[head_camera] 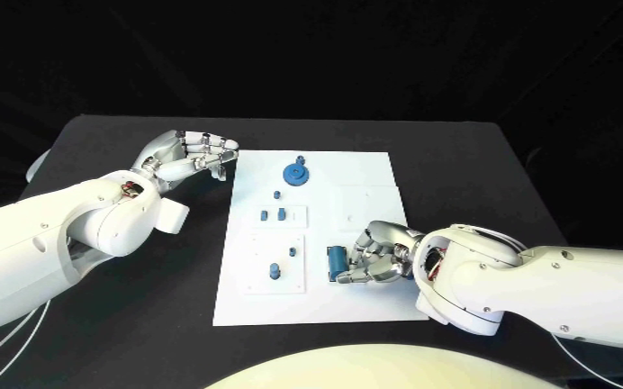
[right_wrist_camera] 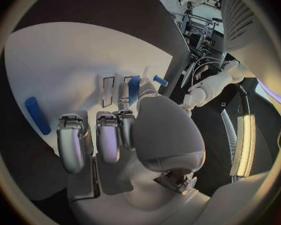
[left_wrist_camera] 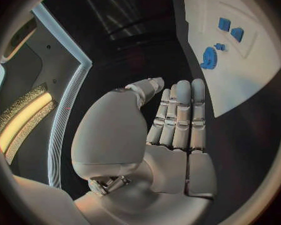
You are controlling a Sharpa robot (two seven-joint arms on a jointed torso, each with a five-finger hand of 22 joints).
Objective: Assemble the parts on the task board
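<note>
The white task board (head_camera: 370, 182) (right_wrist_camera: 72, 60) (left_wrist_camera: 240, 75) lies mid-table. A round blue gear-like part (head_camera: 297, 174) (left_wrist_camera: 209, 57) stands near its far edge, with several small blue parts (head_camera: 273, 216) in the recesses down its left half. A blue cylinder (head_camera: 335, 261) (right_wrist_camera: 37, 115) lies flat on the board's near part. My right hand (head_camera: 379, 257) (right_wrist_camera: 128, 135) rests over the board just right of the cylinder, fingers half bent, holding nothing; the cylinder touches the fingertips (right_wrist_camera: 72, 142). My left hand (head_camera: 194, 157) (left_wrist_camera: 172, 130) hovers off the board's far left corner, fingers partly bent and empty.
The black table (head_camera: 455, 164) runs bare to the right of the board and along its far edge. A narrower dark strip (head_camera: 194, 299) lies on the board's left, partly covered by my left forearm (head_camera: 78, 227).
</note>
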